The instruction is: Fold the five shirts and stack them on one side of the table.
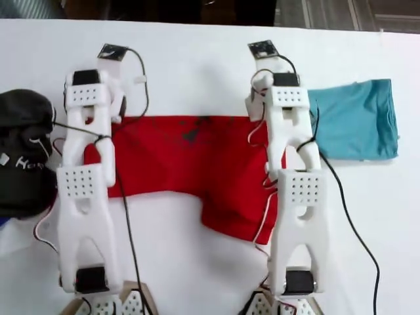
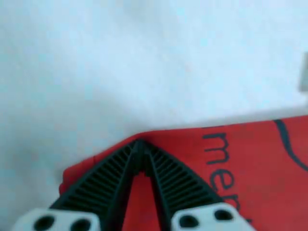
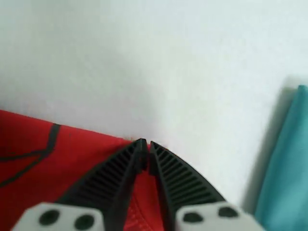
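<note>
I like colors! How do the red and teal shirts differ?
The red shirt is spread wide; the teal shirt is folded smaller. The left end effector and right end effector pinch the red shirt's edge; the teal shirt lies untouched. Both lie on the table.

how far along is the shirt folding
Done: one teal shirt looks folded, lying at the right of the table. In hand: the red shirt lies spread, with the left hand and right hand pinched on its far edge. Left: finishing that fold, then the dark clothes pile bunched at the left; no stack yet.
</note>
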Robot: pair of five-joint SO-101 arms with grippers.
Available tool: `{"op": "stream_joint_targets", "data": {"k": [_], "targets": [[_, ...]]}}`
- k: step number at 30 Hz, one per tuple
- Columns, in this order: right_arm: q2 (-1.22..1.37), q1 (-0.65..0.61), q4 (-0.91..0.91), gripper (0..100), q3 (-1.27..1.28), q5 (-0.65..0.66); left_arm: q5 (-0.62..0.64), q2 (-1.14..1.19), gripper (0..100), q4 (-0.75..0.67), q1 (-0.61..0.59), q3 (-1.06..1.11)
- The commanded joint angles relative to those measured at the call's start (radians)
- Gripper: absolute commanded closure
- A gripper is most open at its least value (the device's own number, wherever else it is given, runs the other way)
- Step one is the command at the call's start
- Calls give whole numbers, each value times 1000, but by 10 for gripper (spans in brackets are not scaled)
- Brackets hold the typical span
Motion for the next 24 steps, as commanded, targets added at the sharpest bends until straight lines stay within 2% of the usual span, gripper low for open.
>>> {"op": "stream_joint_targets", "data": {"k": [1,7,12,18,24], "targets": [[-15,10,85,979,-87,0,2,35,974,72,-49,-134],[-36,16,305,978,-302,0,-3,46,974,255,-20,-407],[-38,5,420,978,-517,2,-5,43,974,278,3,-536],[-93,16,421,979,-523,-2,0,12,975,279,-14,-470],[-311,-1,421,979,-293,-5,3,-224,975,278,-29,-134]]}}
